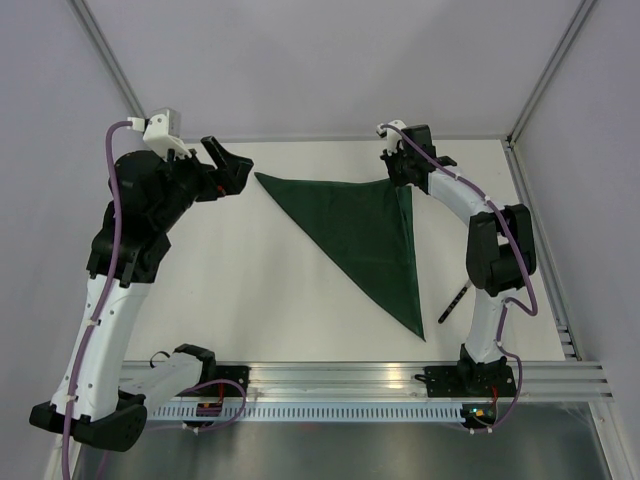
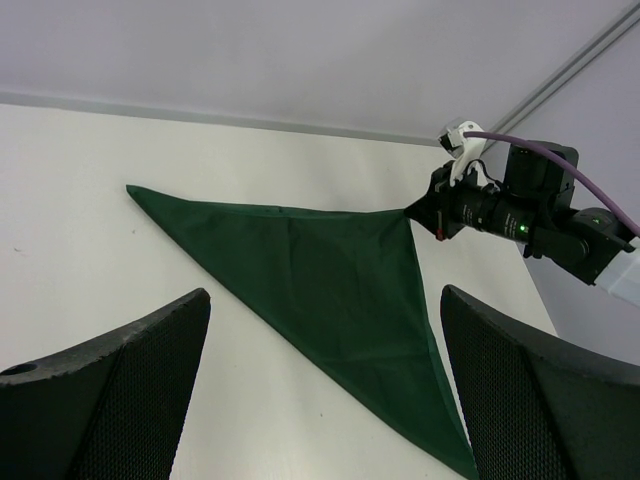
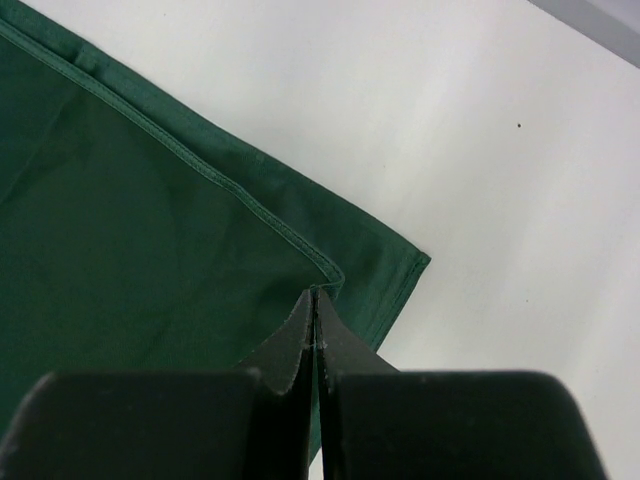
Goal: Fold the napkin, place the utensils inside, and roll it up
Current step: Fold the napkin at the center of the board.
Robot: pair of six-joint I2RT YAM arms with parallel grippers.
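The dark green napkin point(image 1: 365, 235) lies on the white table, folded into a triangle with one point toward the near edge. My right gripper point(image 1: 403, 180) is at its far right corner, shut on the upper layer's corner, whose hem curls at the tips point(image 3: 315, 292); the lower layer point(image 3: 385, 270) pokes out beside it. My left gripper point(image 1: 222, 165) hangs open just left of the napkin's far left point, with nothing between its fingers point(image 2: 120, 380). The left wrist view shows the napkin point(image 2: 330, 280) and the right gripper point(image 2: 425, 208). The fork's black handle point(image 1: 453, 302) lies right of the napkin's near point.
The white table point(image 1: 250, 290) has grey walls behind and at both sides. A metal rail point(image 1: 400, 378) runs along the near edge by the arm bases. The right arm's elbow point(image 1: 495, 250) stands close above the fork.
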